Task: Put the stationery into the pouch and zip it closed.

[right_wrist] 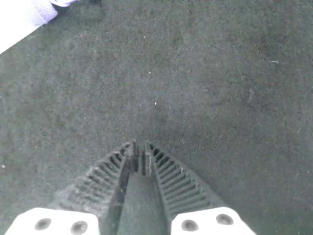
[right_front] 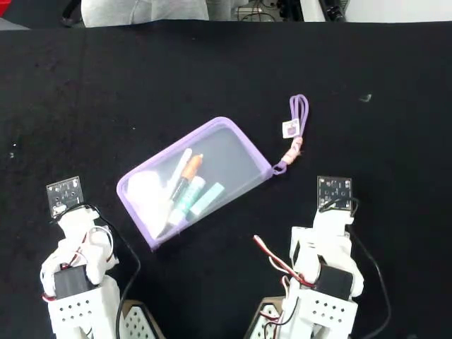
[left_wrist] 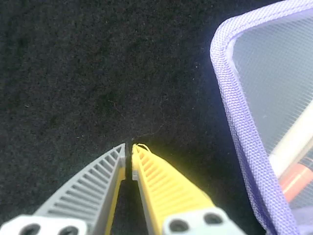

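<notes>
Lying slantwise mid-table, the purple pouch [right_front: 233, 152] holds the stationery [right_front: 185, 187] behind its clear face, its strap [right_front: 294, 150] trailing off one corner. The left gripper [left_wrist: 131, 147] is beside it with fingers pressed together; the right gripper [right_wrist: 141, 144], likewise closed, is over the black table [right_front: 381, 141].

Black-clothed table [right_front: 78, 92] with a purple mesh pouch [right_front: 233, 152] lying at centre, its wrist strap [right_front: 294, 150] trailing off toward 1 o'clock.
</notes>
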Controlling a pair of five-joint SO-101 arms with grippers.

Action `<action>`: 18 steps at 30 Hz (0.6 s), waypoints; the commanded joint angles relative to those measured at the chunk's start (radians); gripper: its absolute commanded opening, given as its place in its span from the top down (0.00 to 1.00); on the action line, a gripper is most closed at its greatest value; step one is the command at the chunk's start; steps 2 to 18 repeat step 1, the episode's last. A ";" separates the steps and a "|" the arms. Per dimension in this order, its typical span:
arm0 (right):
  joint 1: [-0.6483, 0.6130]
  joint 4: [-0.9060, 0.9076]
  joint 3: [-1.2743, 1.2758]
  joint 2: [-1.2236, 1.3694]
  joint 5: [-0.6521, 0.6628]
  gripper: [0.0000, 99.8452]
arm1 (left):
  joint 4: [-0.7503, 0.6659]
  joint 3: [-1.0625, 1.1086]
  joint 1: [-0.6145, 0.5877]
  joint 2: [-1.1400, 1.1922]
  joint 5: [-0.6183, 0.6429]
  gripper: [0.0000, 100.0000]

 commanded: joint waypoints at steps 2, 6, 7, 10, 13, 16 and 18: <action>0.014 0.005 0.001 -0.093 0.009 0.98 | 0.006 0.025 0.007 -0.002 0.008 0.97; 0.014 0.005 0.001 -0.093 0.009 0.98 | 0.006 0.025 0.007 -0.002 0.008 0.97; 0.014 0.005 0.001 -0.093 0.009 0.98 | 0.006 0.025 0.007 -0.002 0.008 0.97; 0.014 0.005 0.001 -0.093 0.009 0.98 | 0.006 0.025 0.007 -0.002 0.008 0.97; 0.014 0.005 0.001 -0.093 0.009 0.98 | 0.006 0.025 0.007 -0.002 0.008 0.97; 0.014 0.005 0.001 -0.093 0.009 0.98 | 0.006 0.025 0.007 -0.002 0.008 0.97; 0.014 0.005 0.001 -0.093 0.009 0.98 | 0.006 0.025 0.007 -0.002 0.008 0.97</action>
